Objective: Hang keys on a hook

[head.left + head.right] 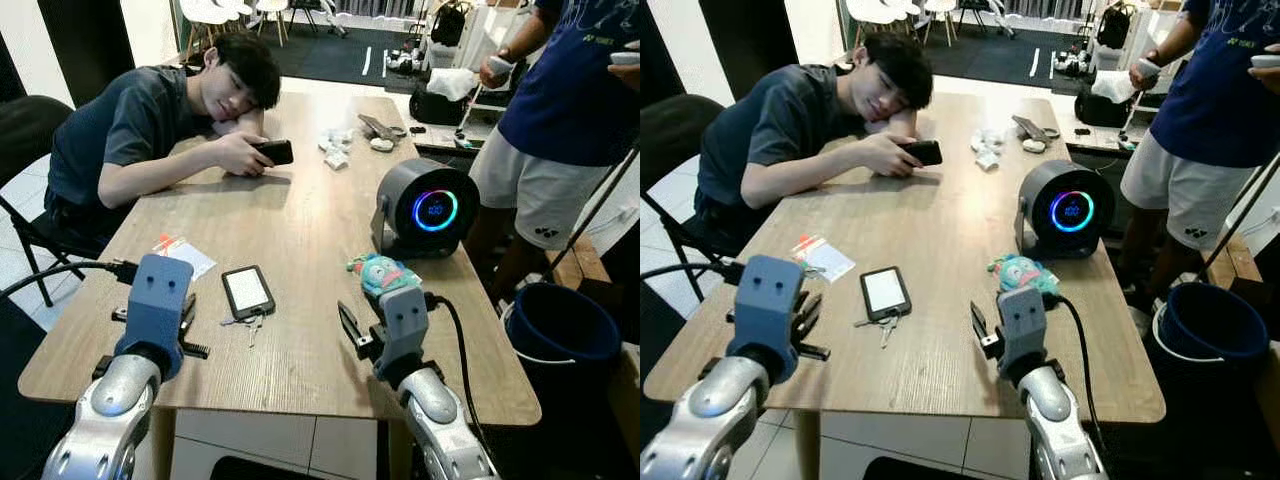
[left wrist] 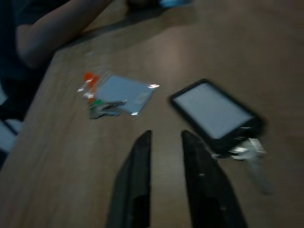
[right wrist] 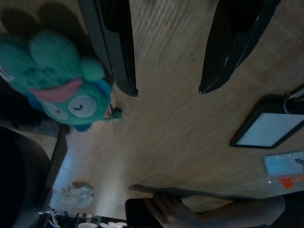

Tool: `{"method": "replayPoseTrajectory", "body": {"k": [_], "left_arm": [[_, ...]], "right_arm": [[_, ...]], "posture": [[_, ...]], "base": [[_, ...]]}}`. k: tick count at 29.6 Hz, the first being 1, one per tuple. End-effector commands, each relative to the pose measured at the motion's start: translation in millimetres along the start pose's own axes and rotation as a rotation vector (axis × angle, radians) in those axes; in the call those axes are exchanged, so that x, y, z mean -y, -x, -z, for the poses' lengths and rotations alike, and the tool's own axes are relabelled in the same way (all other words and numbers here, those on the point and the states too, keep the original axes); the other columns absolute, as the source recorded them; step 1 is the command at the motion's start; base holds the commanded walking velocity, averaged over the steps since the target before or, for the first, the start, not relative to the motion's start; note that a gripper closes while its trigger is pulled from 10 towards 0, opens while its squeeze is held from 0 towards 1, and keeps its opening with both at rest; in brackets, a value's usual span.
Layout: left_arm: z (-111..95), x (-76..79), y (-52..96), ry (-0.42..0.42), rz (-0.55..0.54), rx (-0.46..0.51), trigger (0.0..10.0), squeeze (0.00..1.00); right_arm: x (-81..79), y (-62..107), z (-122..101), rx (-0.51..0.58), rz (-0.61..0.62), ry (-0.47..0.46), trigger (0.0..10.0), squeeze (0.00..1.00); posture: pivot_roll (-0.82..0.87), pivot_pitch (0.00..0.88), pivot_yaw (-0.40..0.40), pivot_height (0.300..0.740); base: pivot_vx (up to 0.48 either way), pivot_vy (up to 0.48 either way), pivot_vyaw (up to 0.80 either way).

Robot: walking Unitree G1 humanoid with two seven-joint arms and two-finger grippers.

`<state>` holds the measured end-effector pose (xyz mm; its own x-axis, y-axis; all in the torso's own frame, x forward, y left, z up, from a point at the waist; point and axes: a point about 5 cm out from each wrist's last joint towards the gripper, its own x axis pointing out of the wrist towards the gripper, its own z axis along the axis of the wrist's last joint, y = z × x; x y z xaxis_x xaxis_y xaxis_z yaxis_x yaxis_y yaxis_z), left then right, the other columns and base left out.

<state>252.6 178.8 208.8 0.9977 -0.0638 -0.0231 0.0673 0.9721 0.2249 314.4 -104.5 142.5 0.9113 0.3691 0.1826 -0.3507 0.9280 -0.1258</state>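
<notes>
Both grippers hover over the table (image 1: 300,250), left gripper (image 2: 164,142) narrow, right gripper (image 3: 166,90) wide (keys (image 1: 250,323) untouched).

Head views bright, sharp; wrist views dim, blurred.

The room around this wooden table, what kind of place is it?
Probably a shared dining or work area, home or office. A long wooden table holds a phone, keys and a plush toy; one person sits slumped on it, another stands beside it, and white chairs stand behind.
</notes>
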Motion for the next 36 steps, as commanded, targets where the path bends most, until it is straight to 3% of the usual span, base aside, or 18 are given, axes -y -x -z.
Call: {"method": "replayPoseTrajectory", "body": {"k": [1,2,12,13,20,28,33,36], "left_arm": [[3.1,12.7,3.2,0.020,0.049,-0.025,10.0,1.00],[4.3,22.4,1.6,0.021,0.068,-0.030,10.0,1.00],[15.0,59.7,-22.9,0.047,0.072,-0.082,10.0,0.99],[17.5,64.1,-28.7,0.043,0.061,-0.096,10.0,0.00],[36.6,89.5,-50.5,0.029,0.037,-0.186,10.0,0.00],[46.8,112.1,-53.2,0.048,0.034,-0.236,10.0,0.00],[49.0,117.6,-58.9,0.067,-0.013,-0.248,10.0,0.00],[52.6,109.6,-63.6,0.056,-0.056,-0.259,10.0,0.00]], "right_arm": [[-0.4,3.5,7.7,-0.029,-0.004,-0.002,10.0,0.00],[-2.1,2.3,8.1,-0.030,-0.011,-0.004,10.0,0.00],[-7.1,1.7,9.1,-0.036,-0.032,-0.012,10.0,0.00],[-7.7,1.9,9.8,-0.039,-0.035,-0.014,10.0,0.00],[-11.5,4.2,11.0,-0.044,-0.043,-0.018,10.0,0.00],[-9.5,9.0,12.8,-0.052,-0.033,-0.015,10.0,0.00],[-10.5,9.3,13.1,-0.056,-0.034,-0.017,10.0,0.00],[-10.6,8.8,13.1,-0.056,-0.033,-0.017,10.0,0.00]], "posture": [[0.15,0.168,-0.031,0.740],[0.15,0.169,-0.034,0.740],[0.16,0.191,-0.046,0.740],[0.16,0.198,-0.046,0.740],[0.14,0.212,-0.037,0.740],[0.13,0.225,-0.031,0.740],[0.13,0.232,-0.031,0.740],[0.13,0.232,-0.030,0.740]], "base": [[0.000,0.000,0.00],[0.000,0.000,0.00],[0.000,0.000,0.00],[0.000,0.000,0.00],[0.000,0.000,0.00],[0.000,0.000,0.00],[0.000,0.000,0.00],[0.000,0.000,0.00]]}}
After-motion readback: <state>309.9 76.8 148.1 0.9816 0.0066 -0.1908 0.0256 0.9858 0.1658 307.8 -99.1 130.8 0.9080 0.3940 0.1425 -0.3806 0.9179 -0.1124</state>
